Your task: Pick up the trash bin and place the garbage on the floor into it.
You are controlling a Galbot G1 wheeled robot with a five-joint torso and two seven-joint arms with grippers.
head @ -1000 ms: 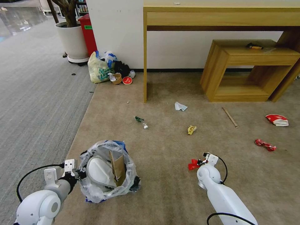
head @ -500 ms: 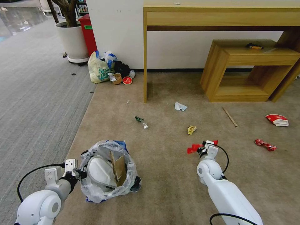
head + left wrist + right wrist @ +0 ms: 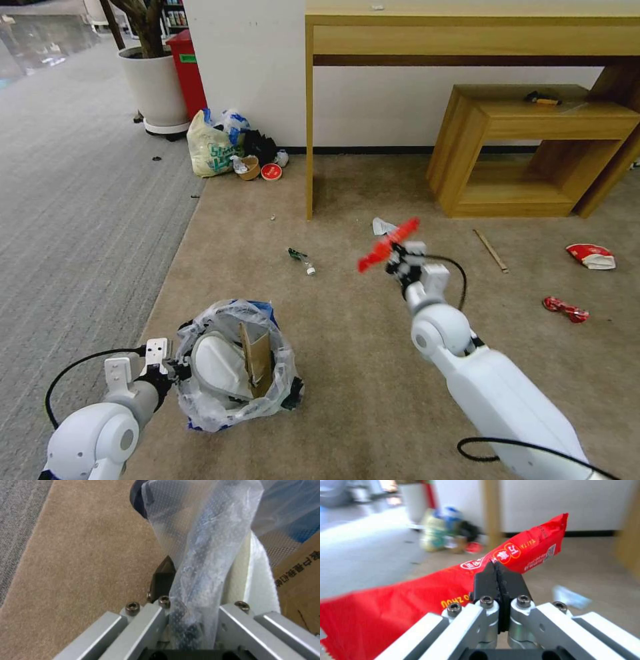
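The left claw (image 3: 175, 369) is mostly hidden behind crinkly plastic, clamped on the rim of the bin (image 3: 235, 363), which sits on the beige carpet (image 3: 347, 373) with a slipper (image 3: 217, 365) and cardboard (image 3: 257, 357) inside. The right claw (image 3: 393, 257) pinches a red wrapper (image 3: 388, 244) in the air. Litter lies near the bench (image 3: 467, 33): another wrapper (image 3: 565, 309), a stick (image 3: 491, 250).

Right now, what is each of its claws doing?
Left gripper: shut on the rim of the trash bin.
Right gripper: shut on a red wrapper, held up off the floor.
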